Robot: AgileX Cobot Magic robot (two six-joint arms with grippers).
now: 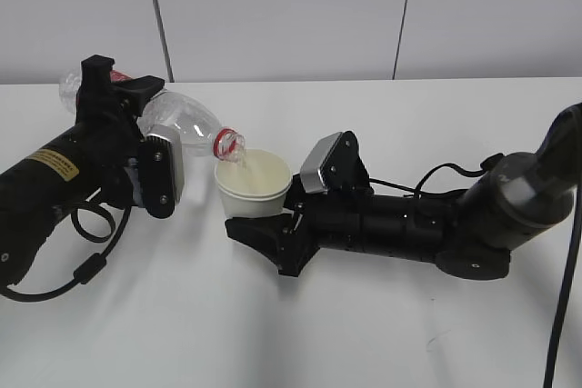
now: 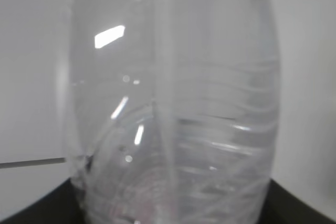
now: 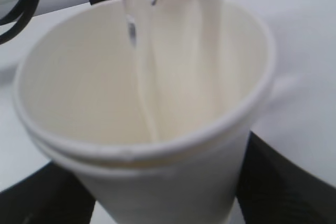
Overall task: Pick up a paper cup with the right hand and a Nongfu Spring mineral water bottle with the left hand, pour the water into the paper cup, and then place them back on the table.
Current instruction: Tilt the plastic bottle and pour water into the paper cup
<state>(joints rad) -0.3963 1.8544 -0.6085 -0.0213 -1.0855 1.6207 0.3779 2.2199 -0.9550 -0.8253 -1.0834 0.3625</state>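
Now the left gripper [image 1: 136, 147], clamped on the bottle [image 1: 186, 120], tips its neck down-right over the cup [image 1: 252, 186] clasped by the right gripper [image 1: 273, 229].

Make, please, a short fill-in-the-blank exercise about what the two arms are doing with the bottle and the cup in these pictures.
1. The left hand holds the Nongfu Spring mineral water bottle tipped so that its mouth points toward the ____.
2. A thin stream of water runs from the bottle into the paper cup, which the ____ hand holds.
3. The ring around the bottle's neck is ____ in colour.
4. The right hand has no ____ sticker on its body.

Missing words: paper cup; right; red; yellow
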